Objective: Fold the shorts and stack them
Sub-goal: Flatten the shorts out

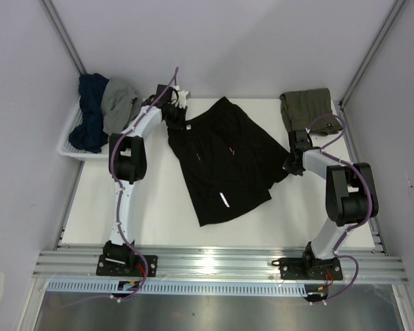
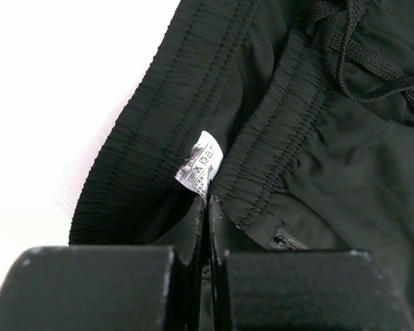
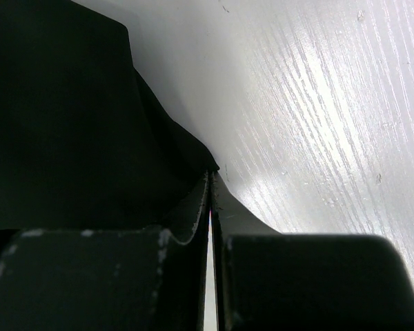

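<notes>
Pinching the black shorts [image 1: 224, 162] spread on the table [image 1: 159, 207], your left gripper [image 2: 207, 207] is closed on the waistband [image 2: 276, 138], your right gripper [image 3: 211, 183] on the opposite edge, likely to fold them; the olive pair [image 1: 305, 107] lies folded, far right.

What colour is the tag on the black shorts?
White with dark printed symbols; the tag shows best in the left wrist view.

The black shorts' [image 2: 345, 172] care label [image 2: 200, 167] is too small to read; the right arm [image 1: 348, 189] hides the olive shorts' [image 1: 307, 107] near edge.
</notes>
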`<state>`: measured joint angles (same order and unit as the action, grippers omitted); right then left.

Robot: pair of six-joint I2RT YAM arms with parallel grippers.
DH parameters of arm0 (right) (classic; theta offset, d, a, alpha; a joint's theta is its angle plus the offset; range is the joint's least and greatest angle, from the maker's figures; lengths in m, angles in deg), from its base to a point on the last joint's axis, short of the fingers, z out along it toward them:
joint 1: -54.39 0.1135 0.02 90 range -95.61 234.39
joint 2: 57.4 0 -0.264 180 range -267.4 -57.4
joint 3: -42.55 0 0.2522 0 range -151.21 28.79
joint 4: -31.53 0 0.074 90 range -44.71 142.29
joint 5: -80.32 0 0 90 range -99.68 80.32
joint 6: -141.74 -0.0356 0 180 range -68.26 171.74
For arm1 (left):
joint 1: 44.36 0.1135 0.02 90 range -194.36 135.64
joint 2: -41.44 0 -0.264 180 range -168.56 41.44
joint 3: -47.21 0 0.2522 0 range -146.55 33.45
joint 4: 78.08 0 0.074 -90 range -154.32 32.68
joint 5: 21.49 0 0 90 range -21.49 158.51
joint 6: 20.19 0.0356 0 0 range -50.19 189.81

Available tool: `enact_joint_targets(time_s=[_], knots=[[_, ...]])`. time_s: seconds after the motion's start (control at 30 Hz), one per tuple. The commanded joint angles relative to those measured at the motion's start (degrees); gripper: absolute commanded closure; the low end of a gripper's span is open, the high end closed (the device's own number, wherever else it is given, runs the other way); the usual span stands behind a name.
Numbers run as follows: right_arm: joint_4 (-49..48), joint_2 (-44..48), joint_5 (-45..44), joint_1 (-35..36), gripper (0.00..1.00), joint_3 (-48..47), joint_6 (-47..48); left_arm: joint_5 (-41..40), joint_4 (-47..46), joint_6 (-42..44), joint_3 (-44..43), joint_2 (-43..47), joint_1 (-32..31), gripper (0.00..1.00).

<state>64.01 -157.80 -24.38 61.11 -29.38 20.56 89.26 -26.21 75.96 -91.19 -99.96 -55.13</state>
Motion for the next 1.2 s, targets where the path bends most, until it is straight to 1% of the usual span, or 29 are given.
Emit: enact_joint_targets(time_s=[0.0, 0.07, 0.1, 0.13, 0.17, 0.2, 0.23, 0.27, 0.3, 0.33, 0.4, 0.53, 0.63, 0.67, 0.7, 0.73, 0.77, 0.8, 0.87, 0.93, 1.0, 1.03, 1.07, 1.1, 1.17], knots=[[4.7, -1.1, -0.5, -1.2, 1.0, 1.0, 0.9, 1.3, 1.2, -1.0, -3.1, -0.5, -0.4, 1.0], [5.6, -1.6, -0.7, -1.7, 1.0, 0.7, 0.8, -0.3, 0.2, -2.4, -1.9, -0.1, 0.1, 1.0], [5.9, -1.8, -1.6, -2.3, 1.0, 0.5, 0.8, -1.1, -0.6, -5.2, -1.2, 0.8, 0.5, 1.0], [6.2, -1.8, -2.2, -2.6, 1.0, 0.2, 0.9, -1.9, -2.9, -7.1, 2.2, 1.4, 0.9, 1.0], [6.8, -2.0, -2.8, -2.9, 1.0, 0.0, 0.8, -1.2, -5.1, -9.4, 4.1, 2.4, 2.7, 1.0], [6.8, -1.8, -3.1, -3.6, 1.0, 0.0, 0.7, -0.4, -7.8, -14.4, 6.7, 5.2, 3.7, 1.0], [6.9, -1.8, -3.4, -3.7, 1.0, 0.0, 0.8, 0.7, -14.2, -17.2, 11.9, 6.9, 4.9, 1.0], [7.0, -1.6, -3.6, -4.0, 1.0, 0.1, 0.6, 3.4, -18.2, -19.6, 17.9, 8.6, 7.3, 1.0], [7.0, -1.6, -4.2, -4.2, 1.0, 0.2, 0.7, 3.6, -23.8, -23.3, 22.6, 11.4, 8.4, 1.0], [7.3, -1.7, -4.5, -4.2, 1.0, 0.1, 0.7, 3.2, -24.8, -24.0, 25.1, 12.4, 9.4, 1.0], [7.3, -1.9, -4.7, -4.3, 1.0, 0.3, 0.7, -0.4, -24.4, -23.4, 25.5, 13.7, 9.4, 1.0], [7.6, -1.9, -5.8, -4.4, 1.0, 0.1, 0.5, -2.6, -23.8, -23.0, 25.6, 15.1, 9.4, 1.0], [7.7, -2.4, -4.7, -4.8, 1.0, -1.9, 0.9, -2.0, -24.6, -23.4, 26.7, 15.5, 9.2, 1.0], [7.9, -2.9, -3.5, -5.0, 0.92, -4.5, 1.2, -1.9, -24.7, -23.5, 27.0, 15.6, 9.1, 1.0], [8.1, -3.2, -1.8, -4.9, 0.86, -5.9, 2.6, -2.5, -24.7, -23.4, 27.2, 15.7, 8.8, 1.0], [8.5, -3.7, 0.1, -4.9, 0.72, -7.3, 3.0, -2.9, -24.8, -23.2, 27.6, 15.9, 8.2, 1.0], [8.5, -3.5, 3.2, -4.7, 0.42, -8.3, 3.2, -3.3, -24.8, -22.9, 27.6, 16.3, 8.0, 1.0], [8.4, -3.0, 4.6, -4.4, 0.35, -9.3, 3.8, -3.8, -24.7, -22.7, 27.8, 16.4, 7.7, 1.0], [9.0, -0.4, 6.3, -3.0, 0.27, -9.8, 4.4, -3.8, -24.6, -22.6, 27.9, 16.5, 7.3, 1.0], [10.6, 2.6, 7.1, -1.9, 0.25, -9.7, 4.5, -4.1, -24.5, -22.6, 28.2, 16.5, 7.2, 1.0], [11.6, 5.4, 9.9, -0.1, 0.24, -8.6, 4.2, -4.1, -24.3, -22.6, 28.4, 16.7, 7.0, 1.0], [12.1, 7.1, 10.9, 0.9, 0.24, -6.5, 3.5, -4.5, -24.0, -22.6, 28.4, 16.6, 6.6, 1.0], [12.1, 11.0, 11.4, 2.1, 0.25, -5.4, 3.4, -5.3, -23.7, -22.5, 28.7, 16.8, 6.5, 1.0], [12.2, 13.1, 12.1, 6.0, 0.24, -4.2, 3.2, -5.7, -23.7, -22.5, 28.8, 17.1, 6.4, 1.0], [12.7, 18.5, 11.6, 11.2, 0.26, -1.1, 3.1, -6.9, -23.6, -22.5, 29.7, 17.6, 6.2, 1.0]])
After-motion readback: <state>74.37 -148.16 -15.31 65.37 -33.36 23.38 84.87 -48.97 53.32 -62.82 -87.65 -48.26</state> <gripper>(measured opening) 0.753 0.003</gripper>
